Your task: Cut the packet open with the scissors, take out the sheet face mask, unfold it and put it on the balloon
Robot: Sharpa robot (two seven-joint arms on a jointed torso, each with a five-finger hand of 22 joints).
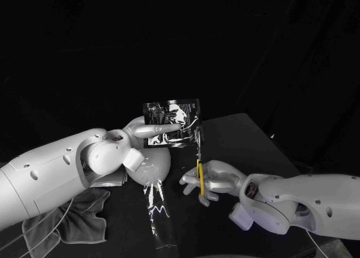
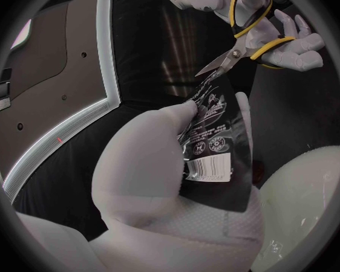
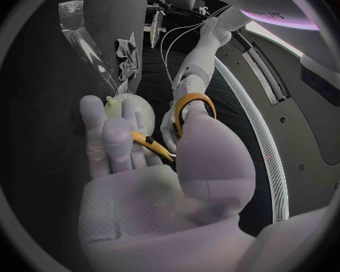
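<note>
Above the near middle of the black table (image 1: 246, 137), the left hand (image 1: 149, 129) pinches a glossy black-and-silver printed foil packet (image 1: 174, 121) and holds it upright, well off the surface; gripped at mid-height on its left side, the packet leaves its right edge free for cutting. The right hand (image 1: 211, 180) is part open, its thumb and fingers through the loops of the yellow-handled steel scissors (image 1: 200, 174), blades pointing up at that free edge; from the left wrist view the blade tips (image 2: 208, 69) meet the packet's lower right corner, though I cannot tell whether they already bite into the foil. Holding the packet in the air rather than flat probably lets the blades pass on both sides of the foil; the cut looks to be at its very start, and the sheet mask is not yet out.

Just under the left hand, a pale, round, translucent balloon (image 1: 153, 164) sits on the table, close by for the later fitting; a strip of clear crinkled plastic film (image 1: 158, 212) lies flat in front of it, towards the robot. A crumpled grey cloth (image 1: 76, 217) rests beside the left arm. The tabletop is matt and black; the room behind it is dark.
</note>
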